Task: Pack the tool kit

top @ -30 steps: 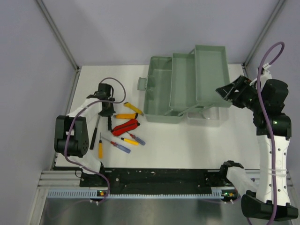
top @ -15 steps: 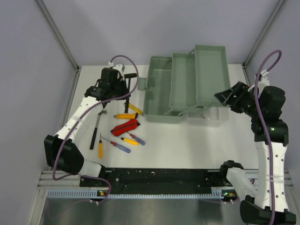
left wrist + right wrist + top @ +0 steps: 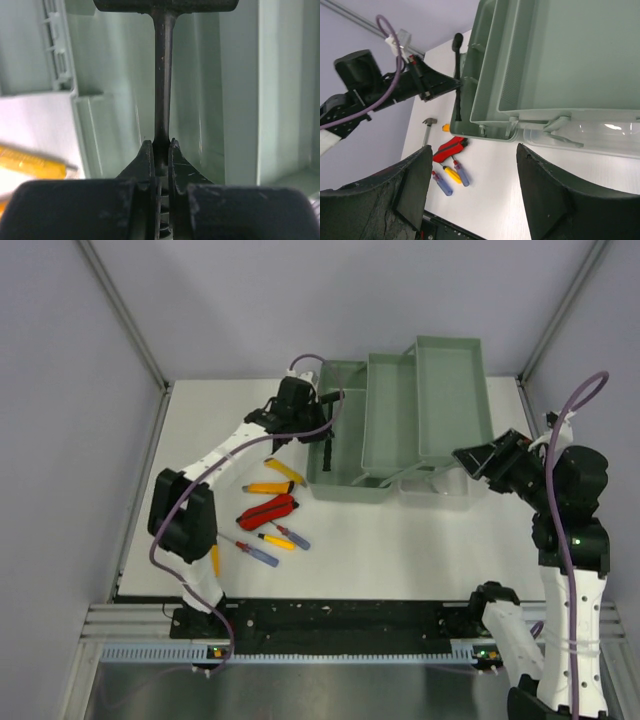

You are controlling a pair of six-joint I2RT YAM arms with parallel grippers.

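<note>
The green tool box (image 3: 345, 488) stands open at the back middle, its trays folded out to the right. My left gripper (image 3: 322, 423) is shut on the shaft of a black mallet-like tool (image 3: 328, 452) and holds it over the box's left compartment. In the left wrist view the fingers (image 3: 146, 152) clamp the shaft (image 3: 163, 75) above the box floor (image 3: 115, 75). In the right wrist view the tool (image 3: 457, 65) reaches down inside the box wall (image 3: 470, 107). My right gripper (image 3: 478, 455) is open and empty at the box's right side, and its jaws (image 3: 474, 150) stand wide apart.
Loose tools lie left of the box: a yellow knife (image 3: 284, 471), an orange-yellow knife (image 3: 265, 487), red pliers (image 3: 268, 511), a yellow screwdriver (image 3: 275, 541) and two blue ones (image 3: 292, 536) (image 3: 257, 553). A hammer (image 3: 427, 129) lies farther left. A clear lid (image 3: 435, 488) sits under the trays.
My left gripper has lifted the black tool from the table's left side and carried it right, over the open box. The right arm has shifted slightly.
</note>
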